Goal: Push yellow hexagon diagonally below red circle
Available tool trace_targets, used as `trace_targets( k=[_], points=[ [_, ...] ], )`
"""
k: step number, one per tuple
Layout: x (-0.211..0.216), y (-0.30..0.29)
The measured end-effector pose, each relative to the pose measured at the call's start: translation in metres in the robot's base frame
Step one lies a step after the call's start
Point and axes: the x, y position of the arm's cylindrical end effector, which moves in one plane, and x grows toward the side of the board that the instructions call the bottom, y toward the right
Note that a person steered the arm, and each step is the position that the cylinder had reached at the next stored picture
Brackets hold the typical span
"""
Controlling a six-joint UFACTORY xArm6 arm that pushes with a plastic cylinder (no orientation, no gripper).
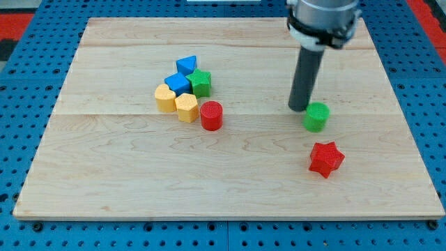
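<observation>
Resting on the pale wooden board (230, 174), my tip (299, 108) is the blunt end of a straight dark rod, so it has nothing to spread apart or clamp; it is touching no block that I can be sure of. It is sitting just to the view's left of a small green plastic cylinder (316, 116), close enough that contact cannot be ruled out. Below that, toward the view's bottom, a red plastic star (326, 159) is lying apart from it.

Well off toward the view's left, the red plastic circle (211, 115) is standing at the edge of a cluster. The yellow plastic hexagon (186, 107) is sitting just beside it, on its left and roughly level, apparently touching. Another yellow block (165, 98), a blue block (178, 84), a second blue block (186, 65) and a green star-like block (201, 82) are crowding behind.

Judging by this, the push is not yet done: the hexagon is lying level with the circle, not diagonally below, and my tip is sitting far from it.
</observation>
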Motion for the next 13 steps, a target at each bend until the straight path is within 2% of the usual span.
trace_targets(
  k=[1, 3, 4, 5, 7, 9, 10, 11, 12, 13],
  points=[
    [0.032, 0.019],
    [-0.057, -0.047],
    [-0.060, -0.118],
    [-0.038, -0.148],
    [-0.045, -0.224],
    [-0.014, -0.244],
    [-0.003, -0.211],
    [0.027, -0.145],
    [0.056, -0.146],
    [0.037, -0.197]
  ],
)
